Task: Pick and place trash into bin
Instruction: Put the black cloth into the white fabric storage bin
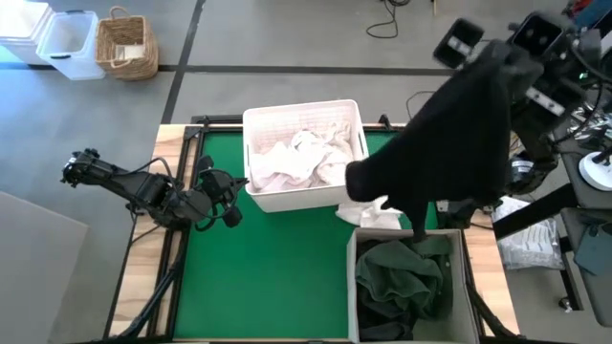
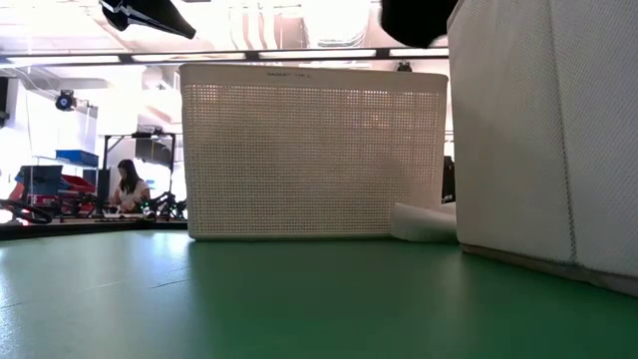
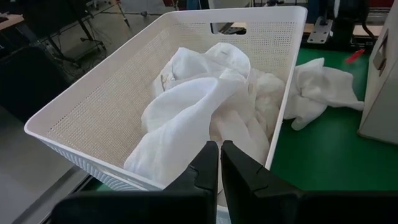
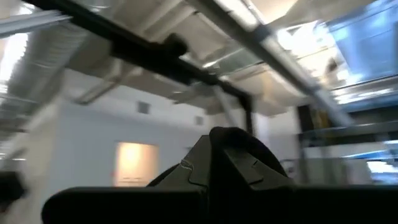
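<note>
My right gripper (image 1: 492, 62) is raised high over the table's right side, shut on a black garment (image 1: 449, 143). The garment hangs in a broad drape, and its lower end (image 2: 419, 20) shows above the white perforated tub (image 1: 304, 196). White sheets (image 1: 301, 158) lie heaped in the tub. Another white sheet (image 1: 368, 215) lies on the green table beside the tub. A dark green garment (image 1: 402, 277) fills the white box (image 1: 352, 287) at the near right. My left gripper (image 1: 229, 203) hovers shut just left of the tub, with nothing in it. My right gripper pinches a bunched part of the black garment (image 4: 236, 140) between its two fingers, which slant upward. The cloth covers the fingertips, so which edge or fold it has is hidden. The rest hangs slack below the gripper, lifted clear of the table, tub and box.
Bare green table (image 1: 268, 277) lies near and left of the tub. Beyond the table's far left, on the floor, stand a clear tub (image 1: 69, 43) and a wicker basket (image 1: 127, 46). Equipment and cables crowd the right edge (image 1: 574, 172).
</note>
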Action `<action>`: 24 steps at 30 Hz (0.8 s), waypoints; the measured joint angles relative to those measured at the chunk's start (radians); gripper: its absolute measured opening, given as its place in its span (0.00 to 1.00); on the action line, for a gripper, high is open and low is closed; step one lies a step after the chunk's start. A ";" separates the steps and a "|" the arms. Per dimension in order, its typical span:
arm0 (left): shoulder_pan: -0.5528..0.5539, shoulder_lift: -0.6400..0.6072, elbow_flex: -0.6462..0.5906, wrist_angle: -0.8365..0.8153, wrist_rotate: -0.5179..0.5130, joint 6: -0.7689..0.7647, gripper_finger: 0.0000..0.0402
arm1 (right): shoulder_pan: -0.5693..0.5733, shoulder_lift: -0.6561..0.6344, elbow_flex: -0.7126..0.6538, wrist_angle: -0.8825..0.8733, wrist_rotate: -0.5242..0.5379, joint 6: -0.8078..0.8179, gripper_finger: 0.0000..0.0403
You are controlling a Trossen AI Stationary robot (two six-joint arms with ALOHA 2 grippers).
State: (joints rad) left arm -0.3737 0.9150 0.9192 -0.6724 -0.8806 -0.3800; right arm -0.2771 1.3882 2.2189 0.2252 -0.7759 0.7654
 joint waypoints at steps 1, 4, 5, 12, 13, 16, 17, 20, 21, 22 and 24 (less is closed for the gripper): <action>0.000 0.000 0.000 0.000 0.000 -0.001 0.00 | 0.038 0.004 0.001 0.000 0.006 -0.007 0.03; 0.000 0.000 0.000 0.001 0.000 -0.004 0.00 | 0.122 0.020 0.021 -0.005 0.017 -0.032 0.03; 0.000 0.000 0.000 0.003 0.000 -0.004 0.00 | 0.146 0.023 0.028 -0.011 0.017 -0.039 0.03; 0.000 0.000 0.000 0.045 0.008 -0.005 0.00 | 0.260 0.006 0.035 -0.254 -0.010 -0.144 0.03; 0.000 0.000 0.000 0.045 0.013 -0.005 0.00 | 0.268 0.004 0.034 -0.314 -0.028 -0.164 0.03; 0.000 0.000 0.000 0.048 0.033 -0.006 0.00 | 0.305 0.001 0.033 -0.472 -0.057 -0.235 0.03; 0.000 0.000 0.000 0.051 0.034 -0.010 0.00 | 0.324 -0.002 0.032 -0.505 -0.058 -0.259 0.03; 0.000 0.000 0.000 0.053 0.034 -0.034 0.00 | 0.398 -0.008 0.032 -0.513 -0.058 -0.297 0.03; 0.000 0.000 0.000 0.054 0.034 -0.041 0.00 | 0.425 -0.011 0.035 -0.495 -0.058 -0.301 0.03; 0.000 0.000 0.000 0.056 0.034 -0.050 0.00 | 0.451 -0.012 0.043 -0.476 -0.057 -0.306 0.03; 0.000 0.000 0.000 0.067 0.034 -0.064 0.00 | 0.506 -0.015 0.070 -0.461 -0.044 -0.322 0.03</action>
State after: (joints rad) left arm -0.3735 0.9154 0.9192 -0.6050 -0.8467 -0.4437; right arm 0.2291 1.3734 2.2887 -0.2356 -0.8198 0.4437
